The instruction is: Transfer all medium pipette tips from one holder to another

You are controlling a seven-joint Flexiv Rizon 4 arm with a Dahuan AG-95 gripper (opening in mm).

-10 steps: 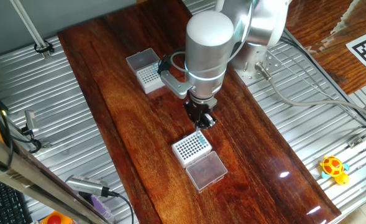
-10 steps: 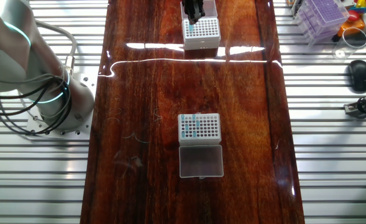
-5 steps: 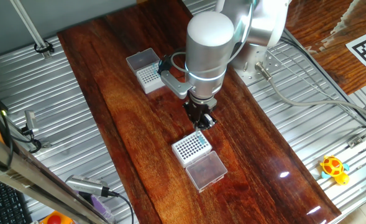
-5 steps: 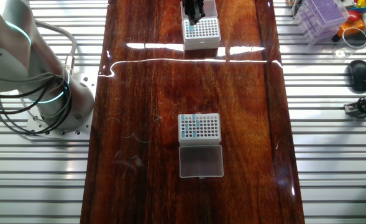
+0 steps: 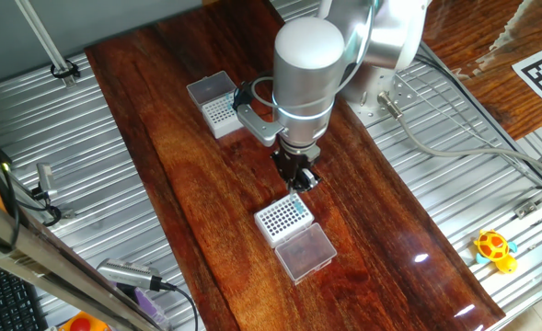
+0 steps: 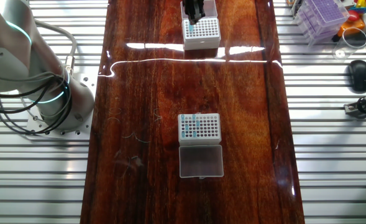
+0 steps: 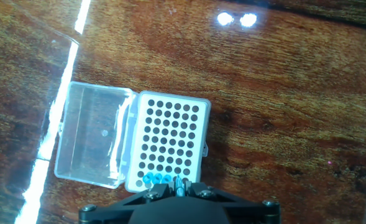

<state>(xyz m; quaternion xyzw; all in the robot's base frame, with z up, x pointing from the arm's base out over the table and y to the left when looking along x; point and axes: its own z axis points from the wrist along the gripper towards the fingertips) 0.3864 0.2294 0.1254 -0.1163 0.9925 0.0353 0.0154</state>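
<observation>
The destination rack [image 7: 168,143] is white with bold dark holes, and its clear lid [image 7: 96,143] lies open beside it. A few medium pipette tips [image 7: 157,179] stand in its nearest row. My gripper [image 7: 179,185] hovers over that row, shut on one teal tip held upright between the fingers. The gripper [image 5: 297,176] and this rack [image 5: 282,218] also show in one fixed view, and again in the other, gripper [image 6: 194,10] and rack [image 6: 202,32]. The source holder [image 6: 199,126] has a fine grid, several teal tips and a frosted lid [image 6: 201,162]. It also shows in one fixed view [image 5: 219,110].
The robot base [image 6: 49,93] with cables stands beside the wooden table. A purple tip box [image 6: 322,14] and a black object [image 6: 358,73] lie on the metal surface at one side. A yellow toy [image 5: 494,248] and a silver camera [image 5: 132,276] lie off the table.
</observation>
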